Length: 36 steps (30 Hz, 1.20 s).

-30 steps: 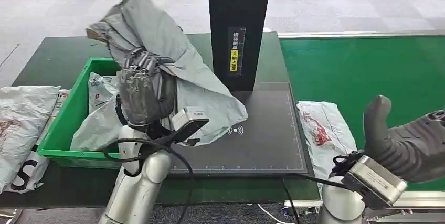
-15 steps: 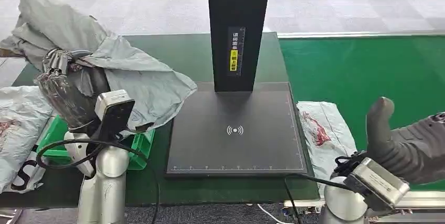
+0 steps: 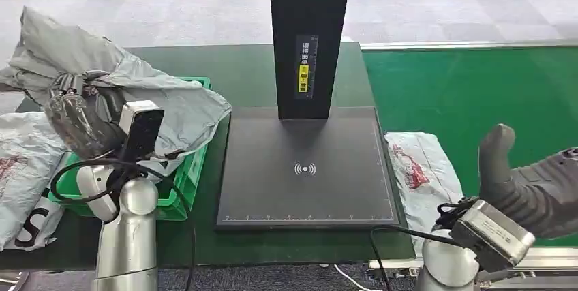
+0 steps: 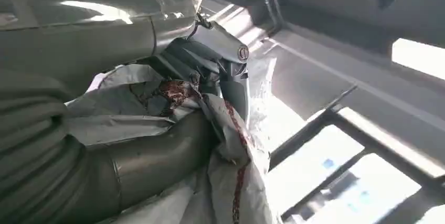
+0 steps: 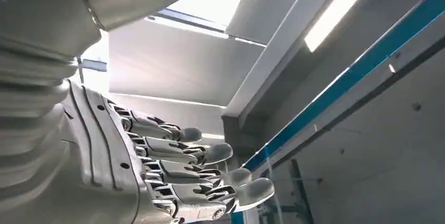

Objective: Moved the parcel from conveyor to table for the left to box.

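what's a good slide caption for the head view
Left hand holds a grey parcel over the green bin beside the scanner.

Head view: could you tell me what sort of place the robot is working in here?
Probably a parcel-sorting station: grey mailer bags, a green conveyor belt, a black scanning stand and a green crate on the table.

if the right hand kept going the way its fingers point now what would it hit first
Probably nothing: the right hand is open with its fingers aimed upward into open air toward ceiling lights, well above the conveyor. Depth is unclear.
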Available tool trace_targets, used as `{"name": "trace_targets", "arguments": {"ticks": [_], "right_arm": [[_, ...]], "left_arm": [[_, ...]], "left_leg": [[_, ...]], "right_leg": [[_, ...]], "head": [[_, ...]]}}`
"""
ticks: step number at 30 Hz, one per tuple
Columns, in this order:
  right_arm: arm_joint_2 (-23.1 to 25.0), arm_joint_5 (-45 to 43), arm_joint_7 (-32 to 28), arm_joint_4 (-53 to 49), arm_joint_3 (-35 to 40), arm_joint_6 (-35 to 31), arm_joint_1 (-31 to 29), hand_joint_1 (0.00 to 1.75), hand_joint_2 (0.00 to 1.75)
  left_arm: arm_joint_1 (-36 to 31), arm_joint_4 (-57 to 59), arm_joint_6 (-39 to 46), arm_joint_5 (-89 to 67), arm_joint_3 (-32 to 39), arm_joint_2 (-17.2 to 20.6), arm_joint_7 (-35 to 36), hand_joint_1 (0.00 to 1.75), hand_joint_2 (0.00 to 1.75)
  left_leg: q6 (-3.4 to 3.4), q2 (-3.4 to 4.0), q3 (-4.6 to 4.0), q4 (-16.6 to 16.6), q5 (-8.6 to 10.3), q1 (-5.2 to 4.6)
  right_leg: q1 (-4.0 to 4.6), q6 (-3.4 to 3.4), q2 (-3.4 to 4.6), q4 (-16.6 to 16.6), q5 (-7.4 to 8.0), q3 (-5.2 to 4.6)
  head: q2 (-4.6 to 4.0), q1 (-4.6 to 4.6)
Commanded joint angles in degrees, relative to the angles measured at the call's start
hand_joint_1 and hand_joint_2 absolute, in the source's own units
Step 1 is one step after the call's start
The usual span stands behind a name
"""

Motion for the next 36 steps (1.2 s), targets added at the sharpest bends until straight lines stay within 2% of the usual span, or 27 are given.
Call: {"name": "trace_targets", "arguments": {"ticks": [1,8,12,17,23,24,25,27,36], "right_arm": [[2.78,0.4,1.23,-0.26,0.5,0.06,4.4,0.0,1.75],[2.78,0.21,1.01,1.59,1.56,0.06,4.26,0.0,1.75],[2.78,0.48,1.14,2.4,1.83,0.06,3.85,0.0,1.75],[2.78,0.3,1.02,2.74,2.05,0.06,3.81,0.0,1.75],[2.78,3.02,3.47,3.22,2.16,0.06,3.62,0.0,1.75],[2.78,3.3,3.7,3.25,2.2,0.06,3.52,0.0,1.75],[2.78,3.75,3.95,3.05,2.11,0.06,3.47,0.0,1.75],[2.78,4.05,4.41,3.44,2.19,0.06,3.46,0.0,1.75],[2.78,4.05,4.41,3.44,2.19,0.06,3.46,0.0,1.75]], "left_arm": [[-6.99,21.1,-0.11,-5.84,11.25,0.06,5.16,1.75,1.75],[-12.05,29.99,-0.11,-9.2,20.12,1.81,7.42,1.75,1.75],[-12.49,30.26,-0.11,-9.46,26.62,1.11,3.89,1.75,1.75],[-12.5,30.03,-0.11,-9.1,28.41,1.22,3.75,1.75,1.75],[-13.59,26.53,-0.11,-12.31,37.15,0.08,1.98,1.75,1.75],[-13.62,26.07,-0.11,-12.35,37.65,0.06,1.73,0.56,1.75],[-13.86,25.82,-0.11,-10.89,38.6,0.06,0.11,0.0,1.75],[-14.15,24.85,-0.11,-10.0,39.76,0.06,-1.87,0.0,1.75],[-14.15,24.85,-0.11,-10.0,39.76,0.06,-1.87,0.0,1.75]], "left_leg": [[-0.02,-0.1,0.17,-0.14,0.04,0.0],[-0.05,-0.04,0.15,-0.12,0.03,0.05],[-0.05,0.09,0.16,-0.13,0.01,0.02],[-0.06,0.05,0.23,-0.22,0.04,0.05],[-0.04,0.07,0.1,-0.09,0.0,0.08],[-0.05,0.13,0.14,-0.13,0.0,0.08],[-0.05,0.13,0.21,-0.17,0.0,0.09],[-0.06,0.1,0.21,-0.21,0.03,0.09],[-0.04,0.0,0.16,-0.15,0.02,0.09]], "right_leg": [[0.01,-0.05,-0.14,-0.1,-0.01,0.18],[0.06,-0.06,-0.08,-0.11,0.0,0.21],[0.02,-0.06,0.06,-0.1,0.02,0.17],[0.07,-0.08,0.0,-0.2,0.04,0.26],[0.09,-0.05,0.04,-0.12,0.03,0.15],[0.08,-0.06,0.09,-0.13,0.03,0.17],[0.1,-0.07,0.08,-0.18,0.04,0.23],[0.1,-0.08,0.04,-0.2,0.05,0.23],[0.1,-0.06,-0.05,-0.18,0.02,0.24]], "head": [[0.0,0.0],[0.0,0.0],[0.0,0.0],[0.0,0.0],[0.0,0.02],[0.0,0.0],[0.0,0.02],[0.0,0.0],[0.0,0.0]]}}
